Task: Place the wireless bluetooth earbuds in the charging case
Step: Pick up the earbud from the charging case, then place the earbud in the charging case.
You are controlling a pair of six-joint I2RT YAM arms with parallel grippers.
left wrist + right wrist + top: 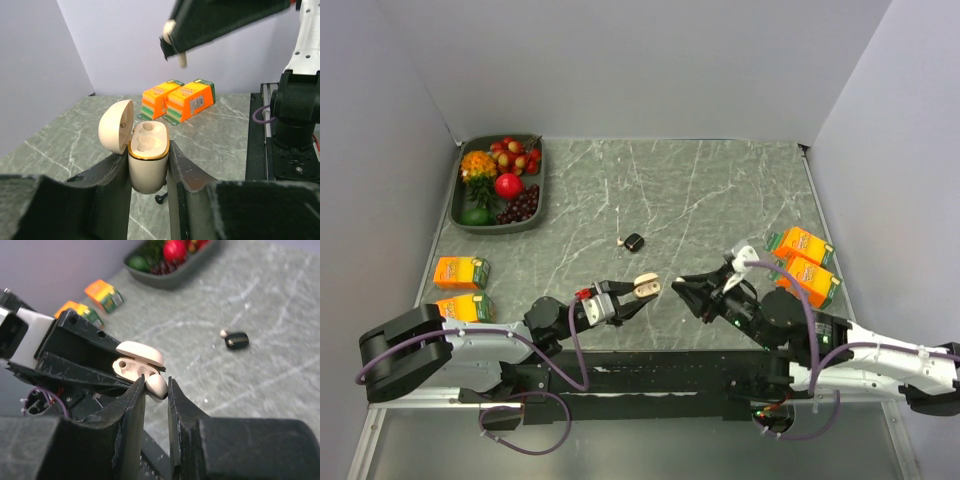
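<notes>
The cream charging case [148,147] stands upright in my left gripper [148,162], clamped by its sides with the lid hinged open, above the near part of the table [720,190]. Just beside its mouth, my right gripper [155,385] pinches a pale earbud [182,57], or so it looks. Farther out lies a black pebble-shaped box [633,241], a pale speck [620,240] beside it.
</notes>
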